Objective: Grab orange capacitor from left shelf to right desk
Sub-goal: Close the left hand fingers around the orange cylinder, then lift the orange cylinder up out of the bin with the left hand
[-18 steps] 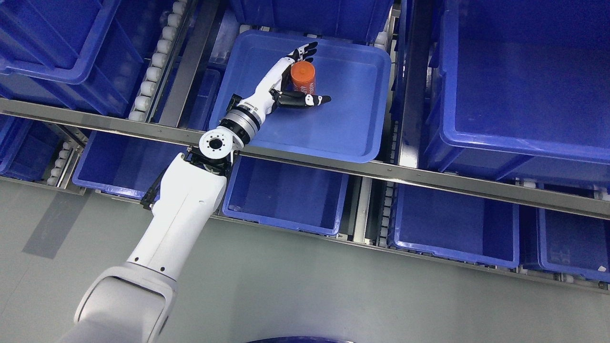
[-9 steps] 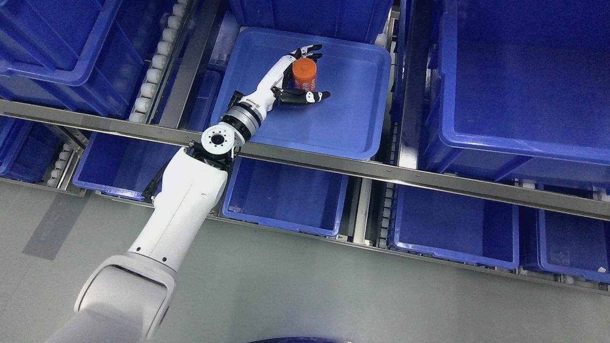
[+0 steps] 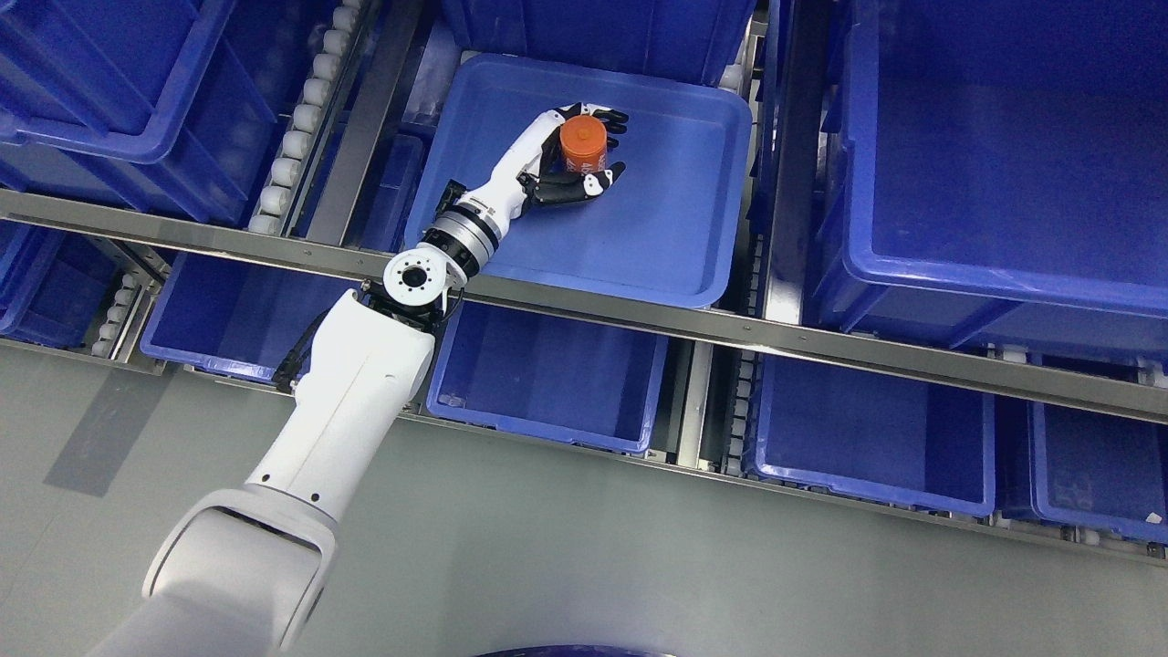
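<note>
Left arm enters from the lower left and reaches over the steel shelf rail (image 3: 639,315) into the shallow blue plastic tray (image 3: 675,228) on the upper shelf level; left hand (image 3: 570,164) has its black-tipped fingers (image 3: 613,117) and thumb curled around the small orange cylindrical capacitor (image 3: 583,146), gripping it on both sides; capacitor sits upright in the tray's upper middle part; whether it touches the tray floor cannot be told; deeper blue plastic bins (image 3: 995,164) stand alongside and on the level below

A capacitor (image 3: 583,146) stands inside a shallow tray (image 3: 675,246) on the shelf's upper level, toward the middle of the tray's far half. The left hand (image 3: 561,164) wraps it, fingers (image 3: 610,117) behind. Deep bins (image 3: 1004,182) flank the tray; more sit below.
</note>
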You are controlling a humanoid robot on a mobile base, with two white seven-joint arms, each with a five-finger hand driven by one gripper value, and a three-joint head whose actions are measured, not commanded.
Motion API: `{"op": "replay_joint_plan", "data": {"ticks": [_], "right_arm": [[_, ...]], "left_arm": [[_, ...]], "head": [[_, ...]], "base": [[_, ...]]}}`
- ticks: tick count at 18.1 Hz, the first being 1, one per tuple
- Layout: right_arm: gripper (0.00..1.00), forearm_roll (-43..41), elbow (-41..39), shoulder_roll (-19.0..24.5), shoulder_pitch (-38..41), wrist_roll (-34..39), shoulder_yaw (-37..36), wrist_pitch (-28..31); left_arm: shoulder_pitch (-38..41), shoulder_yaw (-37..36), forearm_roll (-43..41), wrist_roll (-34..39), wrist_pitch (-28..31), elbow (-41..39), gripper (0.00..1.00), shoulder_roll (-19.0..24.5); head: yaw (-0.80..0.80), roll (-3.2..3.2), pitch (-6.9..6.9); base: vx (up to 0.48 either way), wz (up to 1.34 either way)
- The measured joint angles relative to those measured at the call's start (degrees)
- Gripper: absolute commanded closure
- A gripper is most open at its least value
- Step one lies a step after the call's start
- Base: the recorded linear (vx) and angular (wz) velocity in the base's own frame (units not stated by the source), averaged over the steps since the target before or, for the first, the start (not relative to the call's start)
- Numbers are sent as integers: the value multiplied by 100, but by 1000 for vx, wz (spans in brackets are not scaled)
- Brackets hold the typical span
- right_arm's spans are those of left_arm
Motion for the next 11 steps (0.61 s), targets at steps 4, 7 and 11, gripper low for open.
{"op": "replay_joint_plan", "data": {"ticks": [4, 7, 11], "right_arm": [[0, 0, 0, 0, 0, 0, 0, 0], [0, 0, 0, 0, 0, 0, 0, 0], [0, 0, 0, 0, 0, 0, 0, 0]], "left_arm": [[69, -1, 190, -11, -288, 55, 99, 0], [128, 18, 325, -18, -485, 80, 100, 1], [178, 95, 618, -6, -709, -53, 99, 0]], "head": [[0, 0, 0], [0, 0, 0], [0, 0, 0]], "base": [[0, 0], [0, 0], [0, 0]]}}
